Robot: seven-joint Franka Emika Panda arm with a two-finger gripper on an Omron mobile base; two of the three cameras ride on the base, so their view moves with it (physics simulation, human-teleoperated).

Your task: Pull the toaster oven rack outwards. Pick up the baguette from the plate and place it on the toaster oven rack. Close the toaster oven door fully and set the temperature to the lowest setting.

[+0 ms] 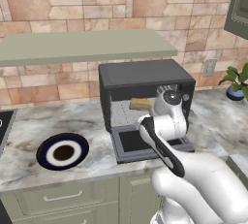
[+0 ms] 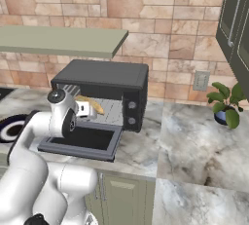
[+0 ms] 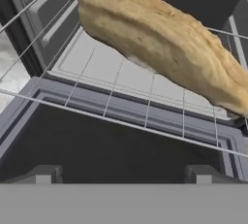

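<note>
We see one baguette lying on the toaster oven rack, its long axis running across the mouth of the cavity; in the hand view it slants from upper left to lower right. The rack's front wire reaches out over the toaster oven door, which lies dropped open and flat. Our gripper hangs just in front of the loaf with its fingers spread wide, holding nothing. The one toaster oven stands on a marbled grey counter against a tan brick wall, under a pale green shelf. One plate sits bare to the oven's left. One potted plant and one wall outlet are to its right.
</note>
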